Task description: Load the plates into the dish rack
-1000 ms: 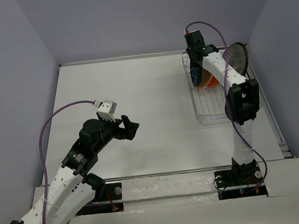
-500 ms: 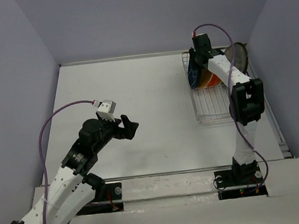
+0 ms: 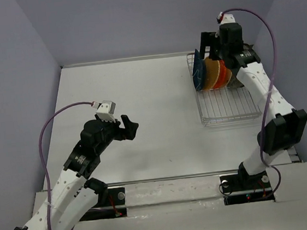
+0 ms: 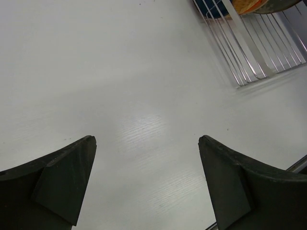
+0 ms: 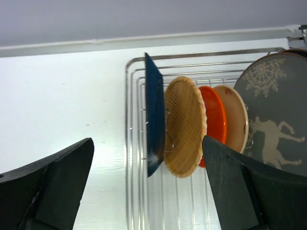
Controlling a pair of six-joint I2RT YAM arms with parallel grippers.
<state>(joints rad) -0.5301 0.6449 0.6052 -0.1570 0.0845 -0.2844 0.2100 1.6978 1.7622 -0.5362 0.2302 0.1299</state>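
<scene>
Left gripper (image 3: pixel 129 127) nearest the arm bases: spread wide, empty, hanging over bare surface (image 3: pixel 140 89), well to the left of the dish rack (image 3: pixel 224 110) and nearer than its front edge. From that wrist, only a corner of the rack, up and to the right. Plates partly visible on that side of the rack.

Farther on, the near half of the rack: bare wire.

Beyond that, in the far half of the rack, five plates on edge in a row running left to right. Dark blue plate (image 5: pixel 154 120) against the rack's left rim, then tan waffle plate (image 5: pixel 184 124), orange-red plate (image 5: pixel 215 120), cream plate (image 5: pixel 235 122) and grey deer plate (image 5: pixel 276 115) toward the rack's right side. Faces turned sideways, edges pointing to the rack's front and back. Teal plate not made out; perhaps hidden by the right arm at the rack's far right corner.

Farthest, right gripper (image 3: pixel 210 46): above the rack's far left part, spread wide, pinching nothing, looking down on the blue and waffle plates, apparently clear of both.

Judged from this, loading done or all but done. Right arm by far the nearer to the rack. For any further plate: edge down, face sideways, into the bare slots in the rack's near half.
</scene>
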